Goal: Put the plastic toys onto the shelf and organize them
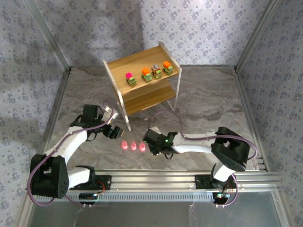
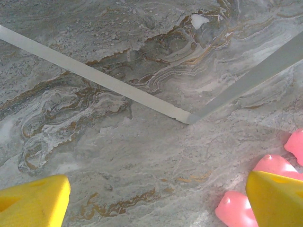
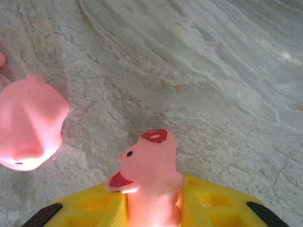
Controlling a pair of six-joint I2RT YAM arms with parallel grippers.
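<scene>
Four cars [image 1: 147,72] are seen lined up on the upper tier of the shelf [image 1: 118,66] in the top view. Three figures [image 1: 133,145] are left in a row on the bench [image 1: 203,104], between the left gripper [image 1: 113,132] and the right gripper [image 1: 152,143].

In the left wrist view, the left gripper's fingers [image 2: 33,203] are shown wide apart over bare bench, and pink figures are found just beside one finger.

In the right wrist view, the right gripper is clamped on a fourth figure [image 3: 149,175], held head-up, with a neighbour [image 3: 31,125] lying near. The lift is judged best made straight up, so that the neighbour is not knocked. A firm grip is advised, since the rounded body could slip, and a free place on the shelf should be chosen away from the cars. No brand, label or writing can be read.
</scene>
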